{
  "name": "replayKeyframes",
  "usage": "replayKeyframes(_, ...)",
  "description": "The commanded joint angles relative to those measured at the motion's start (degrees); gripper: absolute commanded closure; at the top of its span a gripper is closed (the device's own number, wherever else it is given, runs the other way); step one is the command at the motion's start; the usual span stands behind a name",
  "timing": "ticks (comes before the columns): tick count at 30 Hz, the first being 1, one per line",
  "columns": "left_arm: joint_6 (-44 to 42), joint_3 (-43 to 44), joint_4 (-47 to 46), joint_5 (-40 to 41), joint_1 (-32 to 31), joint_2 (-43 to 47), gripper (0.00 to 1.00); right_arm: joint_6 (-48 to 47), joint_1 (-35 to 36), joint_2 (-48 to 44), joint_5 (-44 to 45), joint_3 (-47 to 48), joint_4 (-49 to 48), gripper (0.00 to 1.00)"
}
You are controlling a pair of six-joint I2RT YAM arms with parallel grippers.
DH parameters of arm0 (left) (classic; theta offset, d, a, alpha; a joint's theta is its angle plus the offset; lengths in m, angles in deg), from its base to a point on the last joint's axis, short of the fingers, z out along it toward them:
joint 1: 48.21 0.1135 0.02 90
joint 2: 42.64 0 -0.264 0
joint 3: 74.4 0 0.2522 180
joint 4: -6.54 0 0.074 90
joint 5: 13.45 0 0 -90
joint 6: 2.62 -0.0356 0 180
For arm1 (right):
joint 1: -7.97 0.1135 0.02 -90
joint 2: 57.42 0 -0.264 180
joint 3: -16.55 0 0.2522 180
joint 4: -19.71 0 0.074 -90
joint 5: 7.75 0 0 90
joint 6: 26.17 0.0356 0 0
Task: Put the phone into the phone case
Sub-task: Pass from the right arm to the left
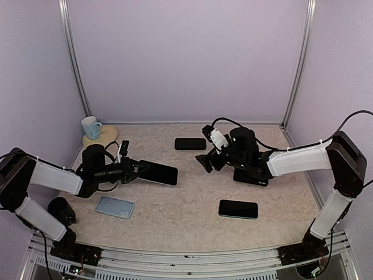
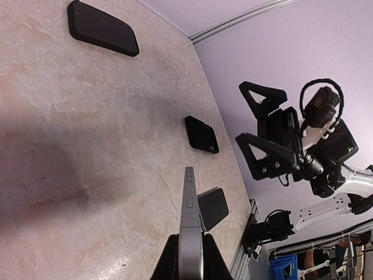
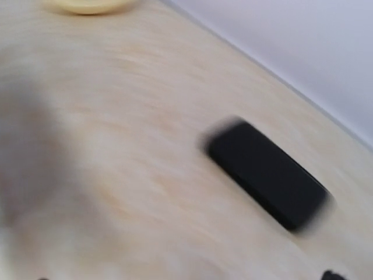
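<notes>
L gripper (image 1: 136,170) clamps phone (image 1: 160,174), R gripper (image 1: 206,146) jaws wide

worktop (image 1: 192,198) matt, beige marbled stone look, phone (image 1: 158,172) glossy black face, smooth silver metallic edge, mug (image 1: 90,126) glossy glazed ceramic, rear black slab (image 1: 190,143) matt plastic look

Left arm (image 1: 55,177): reaches in low from the left, forearm near level, wrist pointing toward the middle. Left gripper (image 1: 141,170) is clamped on one end of the phone (image 1: 158,173), which sticks out past the fingertips (wrist view: dark fingers (image 2: 169,262) pinch its two faces).

Right arm (image 1: 297,160): elbow high at right, forearm sloping down toward the middle. Right gripper (image 1: 205,147): jaws spread wide, empty, facing the left gripper, well apart from it.
</notes>
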Motion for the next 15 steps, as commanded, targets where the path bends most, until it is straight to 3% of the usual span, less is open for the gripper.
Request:
replayKeyframes(1,-1.08,-0.21,-1.84,0.61,-0.36,2.26,1.00,14.77,-6.69,-6.37,7.04,-3.57,5.17,0.00)
replayKeyframes(11,-1.03,-0.58,-2.23,1.28,-1.06,3.02,1.00,29.17,-20.31,-12.31,14.38,-10.30,13.63,0.01)
replayKeyframes(15,-0.90,-0.70,-2.37,1.46,-1.37,2.93,1.00,36.80,-25.80,-12.98,11.86,-12.58,16.45,0.04)
